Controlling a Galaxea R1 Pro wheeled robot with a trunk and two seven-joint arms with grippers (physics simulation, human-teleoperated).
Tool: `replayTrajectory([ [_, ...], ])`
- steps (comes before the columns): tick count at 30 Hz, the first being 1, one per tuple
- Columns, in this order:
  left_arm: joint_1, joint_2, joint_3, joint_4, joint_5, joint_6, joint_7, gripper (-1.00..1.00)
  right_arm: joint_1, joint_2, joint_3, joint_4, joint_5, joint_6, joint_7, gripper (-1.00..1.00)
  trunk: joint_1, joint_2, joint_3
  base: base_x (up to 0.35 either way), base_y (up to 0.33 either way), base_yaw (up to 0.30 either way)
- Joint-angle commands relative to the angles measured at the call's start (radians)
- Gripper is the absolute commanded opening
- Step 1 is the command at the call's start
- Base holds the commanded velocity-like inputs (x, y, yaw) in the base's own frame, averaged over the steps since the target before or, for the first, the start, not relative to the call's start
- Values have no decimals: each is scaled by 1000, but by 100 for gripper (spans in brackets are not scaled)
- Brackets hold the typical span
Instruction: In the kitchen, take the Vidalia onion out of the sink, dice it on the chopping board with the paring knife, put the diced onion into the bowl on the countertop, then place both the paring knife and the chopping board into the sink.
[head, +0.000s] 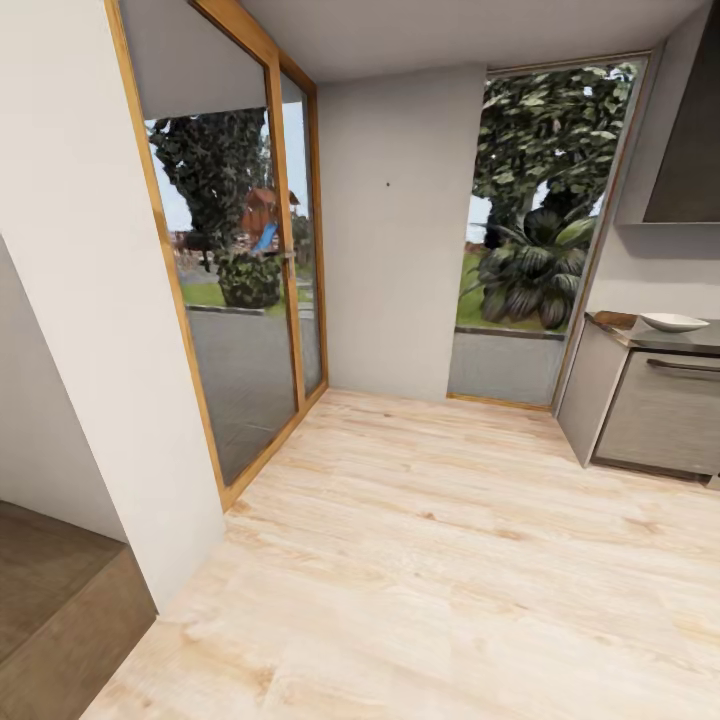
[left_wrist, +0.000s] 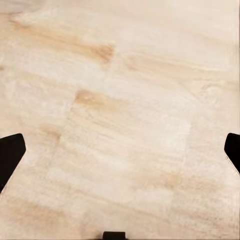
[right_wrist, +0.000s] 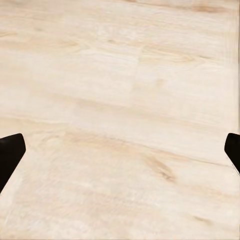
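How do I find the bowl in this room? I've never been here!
Look to the far right of the head view, where a grey countertop sits over dark cabinet fronts beside the big window. The bowl rests on top, next to a brown chopping board. It is the shallow, glossy white thing there.

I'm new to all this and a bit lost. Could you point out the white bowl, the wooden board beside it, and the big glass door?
bowl (head: 673, 322), head view, on its white rim.
board (head: 612, 319), head view, on its brown top.
glass door (head: 235, 300), head view, on the pane.
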Motion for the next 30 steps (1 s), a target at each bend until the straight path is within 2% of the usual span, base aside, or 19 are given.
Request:
replayTrajectory([
  [1,0,5,1,0,1,-18,4,100,0,0,0,0,-4,-6,-2,100,0,0,-1,0,0,0],
  [6,0,20,23,37,4,-98,10,100,0,3,0,0,-4,-9,-2,100,0,0,-1,0,0,0],
  [9,0,24,62,95,3,-143,11,100,0,5,-1,0,-5,-17,-2,100,0,0,-1,0,0,0],
  [11,0,23,72,111,3,-154,11,100,0,3,-1,0,-6,-19,-2,100,0,0,-1,0,0,0],
  [30,0,22,79,130,4,-163,9,100,0,-2,-1,1,-6,-22,-2,100,0,0,-1,-3,0,0],
])
